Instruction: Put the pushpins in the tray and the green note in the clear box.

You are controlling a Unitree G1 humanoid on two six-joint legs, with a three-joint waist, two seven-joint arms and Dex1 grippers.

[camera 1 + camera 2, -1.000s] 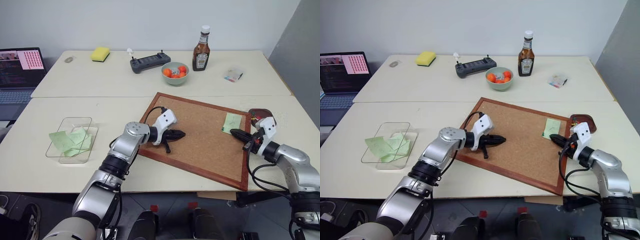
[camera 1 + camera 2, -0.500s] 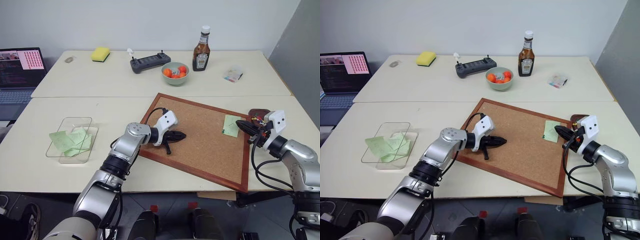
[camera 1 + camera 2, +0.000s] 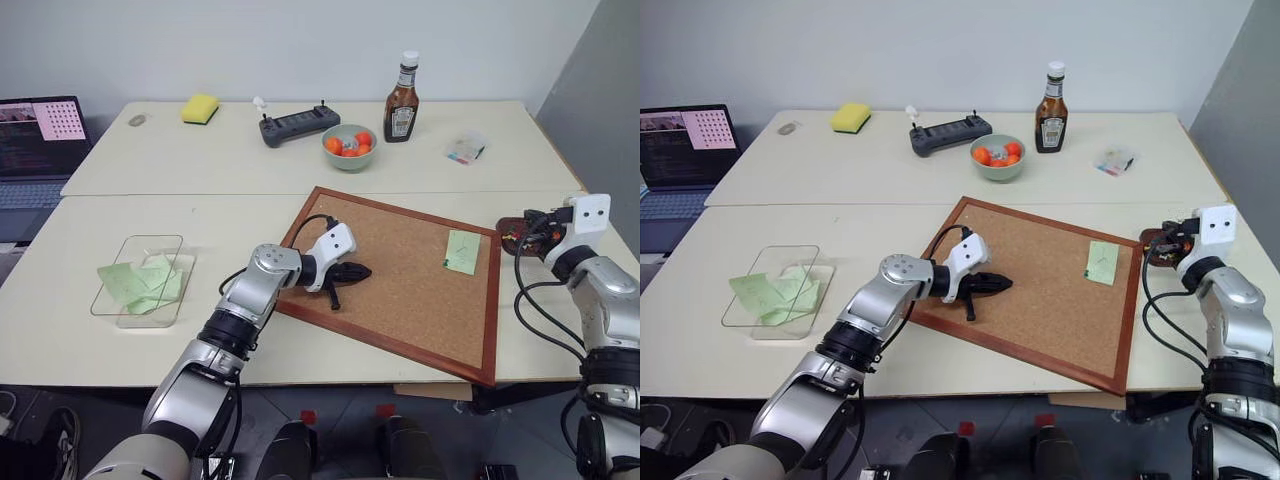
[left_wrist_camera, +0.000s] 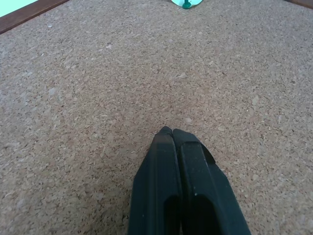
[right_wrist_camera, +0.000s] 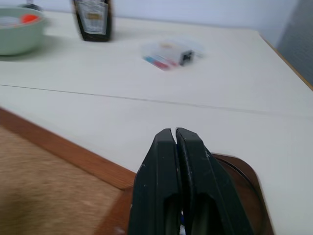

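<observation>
Two pincers, both with fingers pressed together. The right pincer (image 3: 1170, 228) has swung off the corkboard (image 3: 400, 270) over the past second, from beside the green note (image 3: 463, 251) out to the dark reddish tray (image 3: 520, 231) just off the board's right edge, and now points level above it. A tiny speck seems to sit between its fingertips, but I cannot tell if that is a pushpin. My reading: a pin has been pulled and is about to be dropped in the tray. The left pincer (image 3: 358, 270) has kept still, resting low on the bare cork. The note still lies on the board, a green pushpin (image 4: 186, 5) at its lower edge, so it probably remains pinned. The clear box (image 3: 140, 280), at the counter's (image 3: 200, 160) left, already holds several green sheets.
</observation>
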